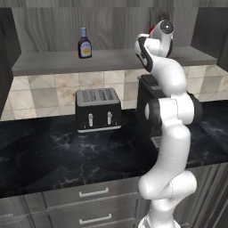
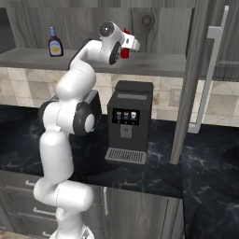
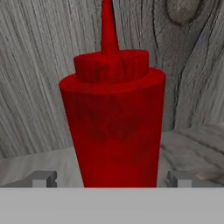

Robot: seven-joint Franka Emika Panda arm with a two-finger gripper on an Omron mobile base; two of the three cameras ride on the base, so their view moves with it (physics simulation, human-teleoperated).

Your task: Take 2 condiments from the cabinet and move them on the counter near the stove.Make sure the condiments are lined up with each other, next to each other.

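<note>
A red squeeze bottle (image 3: 113,122) with a pointed cap stands upright on the cabinet shelf (image 3: 192,144), close in front of my hand. My gripper (image 3: 111,179) is open, one fingertip (image 3: 41,178) on each side of the bottle's base with gaps between. From the right base view, the hand (image 2: 130,44) is at the red bottle (image 2: 124,52) on the shelf (image 2: 158,65). The dark brown bottle (image 1: 84,43) (image 2: 55,43) with its yellow label stands further left on the same shelf (image 1: 111,60). Below lies the black counter (image 1: 67,151). The stove is out of view.
A black toaster (image 1: 98,109) and a black coffee machine (image 2: 128,121) stand on the counter under the shelf. The cabinet door (image 2: 189,79) hangs open to the right, its silver handle (image 2: 210,70) facing out. Grey drawers (image 1: 93,193) run below the counter.
</note>
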